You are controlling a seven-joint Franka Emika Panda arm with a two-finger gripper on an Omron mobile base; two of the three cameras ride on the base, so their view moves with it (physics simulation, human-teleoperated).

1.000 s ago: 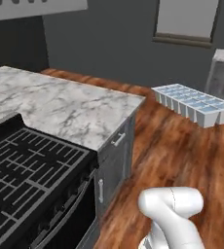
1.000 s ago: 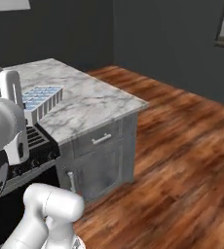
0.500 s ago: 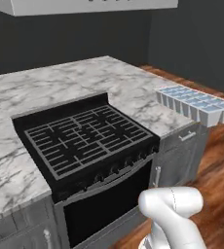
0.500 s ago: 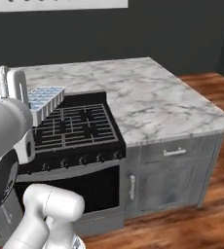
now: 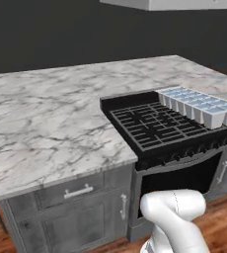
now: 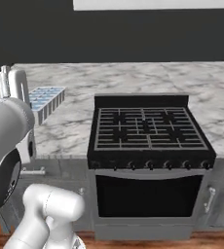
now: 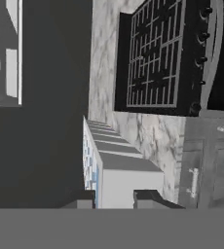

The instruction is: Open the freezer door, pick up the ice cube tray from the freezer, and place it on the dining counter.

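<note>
Ice cube tray (image 7: 115, 168): light, rigid, probably slick plastic; best pinched at one short end. Gripper (image 7: 113, 198) clenched there, carrying it in front of the stove (image 5: 160, 126).

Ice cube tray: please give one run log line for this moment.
pincer: shut on ice cube tray | tray: carried in air | ahead: stove | placing: not done

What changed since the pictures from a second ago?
The base turned, so the whole scene slid: wooden floor mostly left the views and the stove came to the middle. The gripper stayed clamped on the ice cube tray, carried in the air as before.
</note>
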